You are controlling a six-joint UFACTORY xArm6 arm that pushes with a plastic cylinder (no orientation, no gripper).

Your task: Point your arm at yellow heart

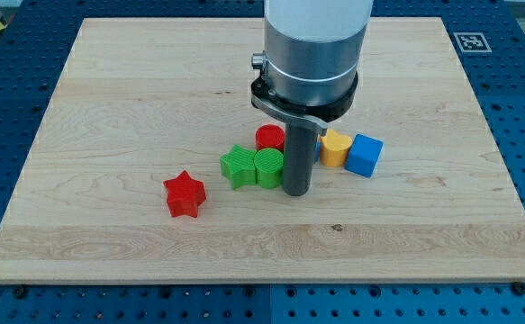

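The yellow heart [335, 148] lies right of the board's middle, partly hidden by my rod, touching the blue cube [364, 155] on its right. My tip [297, 193] rests on the board just to the view's left of and below the yellow heart, right beside the green cylinder [268, 168]. The rod stands between the green cylinder and the yellow heart.
A green star [238, 166] touches the green cylinder's left side. A red cylinder [269, 138] sits just above them, next to the rod. A red star [185, 193] lies alone lower left. The wooden board [109, 90] has a marker tag [468, 40] just off its top right corner.
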